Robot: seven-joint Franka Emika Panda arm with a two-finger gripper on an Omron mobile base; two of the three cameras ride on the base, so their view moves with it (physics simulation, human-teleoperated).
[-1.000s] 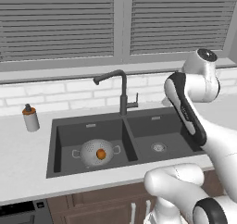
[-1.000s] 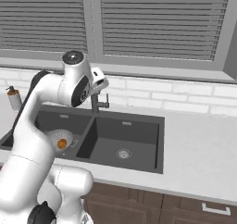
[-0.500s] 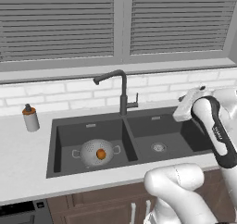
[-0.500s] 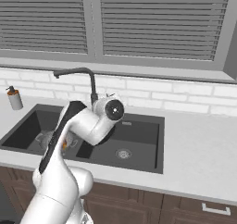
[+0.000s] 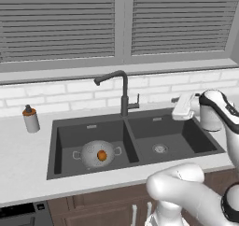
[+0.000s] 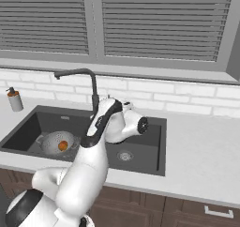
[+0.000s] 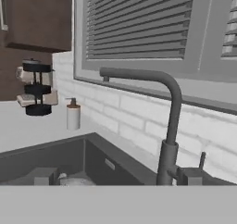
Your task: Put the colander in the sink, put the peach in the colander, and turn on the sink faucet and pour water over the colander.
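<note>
Charcoal double sink [image 5: 70, 166] set into a pale surface [image 5: 21, 159] below a shuttered window. My hand [image 5: 181, 107] hovers above the right basin, level with the back rim, its two fingers spread wide and holding nothing. The silver colander [image 5: 96, 153] sits on the floor of the left basin, well apart from my hand, across the central divider and lower down. The orange-red peach [image 5: 101, 155] rests inside the colander, near its middle. The tall dark sink faucet [image 5: 123, 93] stands at the back edge over the divider, between my hand and the colander; its spout reaches out toward the left basin. In the hand view the faucet [image 7: 169, 130] rises close ahead, with its small side lever [image 7: 202, 159] to the right. A grey bottle [image 5: 31, 119] with a dark-orange cap stands on the surface left of the sink.
</note>
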